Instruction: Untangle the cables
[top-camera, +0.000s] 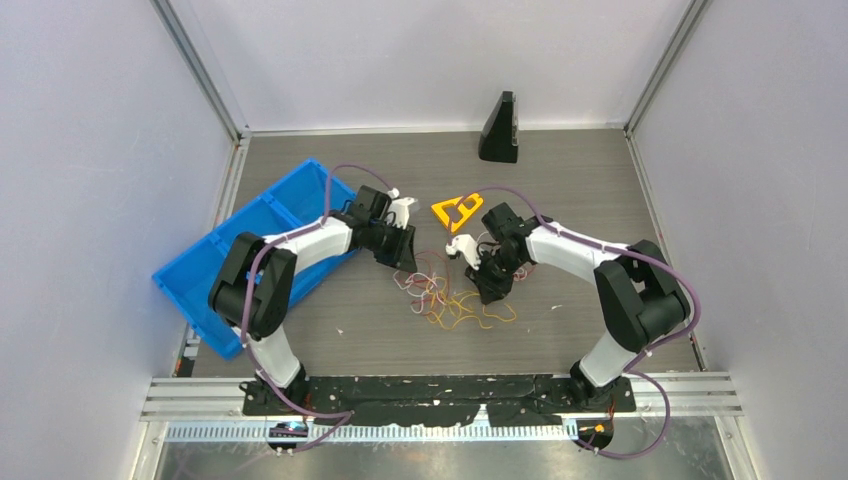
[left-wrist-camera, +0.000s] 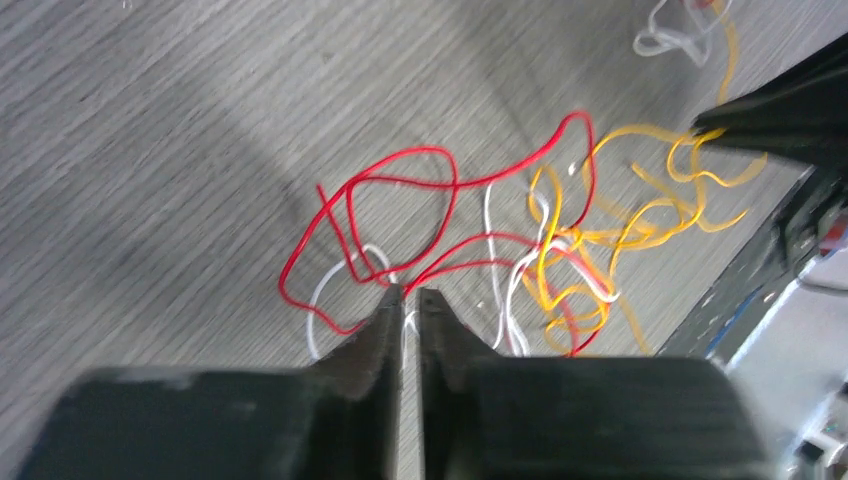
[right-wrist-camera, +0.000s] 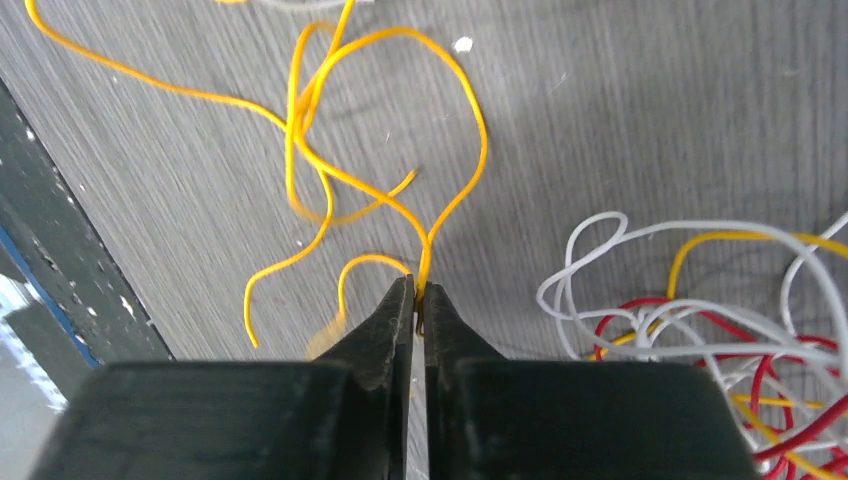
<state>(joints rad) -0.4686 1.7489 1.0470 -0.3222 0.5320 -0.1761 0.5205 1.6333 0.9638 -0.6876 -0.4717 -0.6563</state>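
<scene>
One yellow cable (right-wrist-camera: 300, 122) is pinched by right end effector (right-wrist-camera: 418, 290); left end effector (left-wrist-camera: 409, 298) pressed together, contents blurred.

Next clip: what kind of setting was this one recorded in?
Probably a lab robot cell, not a home: plain white panel walls on metal framing, a grey tabletop and a blue bin.

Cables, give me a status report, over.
Right claw shut on yellow cable. Left claw shut at edge of red-white-yellow tangle, grasp unclear. Orange triangle sits apart, beyond it.
</scene>
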